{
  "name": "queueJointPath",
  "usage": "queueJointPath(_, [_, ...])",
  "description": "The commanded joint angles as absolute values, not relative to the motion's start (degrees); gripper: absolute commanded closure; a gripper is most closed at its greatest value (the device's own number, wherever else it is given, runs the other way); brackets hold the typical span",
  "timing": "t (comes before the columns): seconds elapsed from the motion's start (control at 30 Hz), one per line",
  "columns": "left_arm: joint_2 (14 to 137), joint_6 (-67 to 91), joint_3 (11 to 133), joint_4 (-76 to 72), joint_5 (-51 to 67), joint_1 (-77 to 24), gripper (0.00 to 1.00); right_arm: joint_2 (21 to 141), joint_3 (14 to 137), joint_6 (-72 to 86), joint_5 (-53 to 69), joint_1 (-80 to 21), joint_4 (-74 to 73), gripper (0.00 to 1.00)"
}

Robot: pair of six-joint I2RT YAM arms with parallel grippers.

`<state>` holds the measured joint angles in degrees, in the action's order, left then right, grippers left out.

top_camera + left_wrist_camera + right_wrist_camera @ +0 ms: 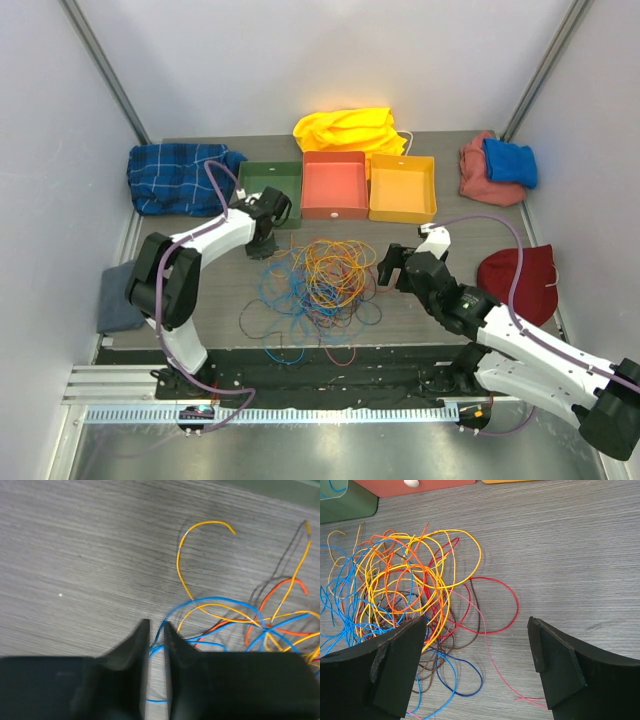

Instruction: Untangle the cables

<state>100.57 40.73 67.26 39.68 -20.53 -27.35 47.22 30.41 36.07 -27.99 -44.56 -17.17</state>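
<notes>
Left gripper [156, 626] fingers fill the bottom of the left wrist view, set close together with only a narrow slit between them. One blue strand of the cables [320, 275] runs into that slit and shows again lower down between the fingers. Whether it is clamped cannot be told. In the top view this gripper points down at the table [350, 228], forward and left of the red tray [334, 185]. It is just in front of the green tray [270, 183], which stands just beside the red tray's left wall.

Right gripper [477, 625]: jaws spread wide, nothing between them, loose cable strands on the table under the gap. It sits forward and right of the red tray, in front of the yellow tray [402, 188] that stands just beside the red tray's right wall.

Cables: one loose tangle lying flat on the table directly in front of the red tray, apart from it.
- Orange and yellow loops form the dense middle.
- Blue strands spread to the left and toward the arm bases.
- Red, dark brown and pink loops trail toward the right gripper.

In the right wrist view, one finger of the right gripper overlaps the tangle's edge. Contact cannot be told.
</notes>
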Motion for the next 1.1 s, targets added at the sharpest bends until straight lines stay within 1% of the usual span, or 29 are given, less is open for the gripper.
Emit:
queueJointPath(0.0, [98.9,41.9,68.0,38.9,-22.8,-27.2,0.92,46.0,30.3,35.2,-29.6,-44.6,-15.2,0.09])
queueJointPath(0.03, [98.3,41.6,68.0,38.9,-23.0,-27.2,0.94,46.1,30.1,35.2,-29.7,-44.6,-15.1,0.09])
queueJointPath(0.07, [98.2,41.4,68.0,39.0,-23.7,-27.2,1.0,46.3,30.1,35.1,-29.6,-44.6,-14.9,0.09])
queueJointPath(0.2, [96.1,41.1,67.5,39.6,-24.6,-27.2,1.0,47.4,30.5,35.2,-29.1,-44.6,-14.5,0.08])
queueJointPath(0.33, [88.4,41.5,68.7,40.4,-22.5,-27.8,1.0,47.1,31.1,35.2,-28.9,-44.6,-14.8,0.09])
queueJointPath(0.37, [83.3,41.5,69.3,40.5,-22.2,-28.1,1.0,46.8,31.3,35.1,-29.0,-44.6,-14.9,0.09])
queueJointPath(0.4, [81.0,41.6,70.3,40.5,-22.8,-28.6,1.0,46.7,31.3,34.9,-29.1,-44.6,-14.9,0.09])
queueJointPath(0.47, [74.9,41.0,73.6,39.6,-24.2,-30.3,1.0,46.7,31.8,34.5,-29.5,-44.6,-14.9,0.09])
queueJointPath(0.53, [72.6,40.5,78.1,40.0,-25.7,-31.2,1.0,47.1,32.3,34.1,-29.6,-44.6,-14.8,0.09])
queueJointPath(0.67, [71.5,39.7,86.8,43.5,-26.5,-31.3,1.0,48.3,34.3,34.2,-29.0,-44.6,-15.3,0.09])
queueJointPath(0.8, [71.6,37.7,92.6,44.0,-29.0,-31.3,1.0,47.2,34.9,34.7,-28.7,-44.6,-15.4,0.09])
queueJointPath(1.07, [78.8,32.7,104.1,43.4,-34.2,-31.1,1.0,44.7,36.1,35.3,-29.0,-44.6,-17.9,0.1])
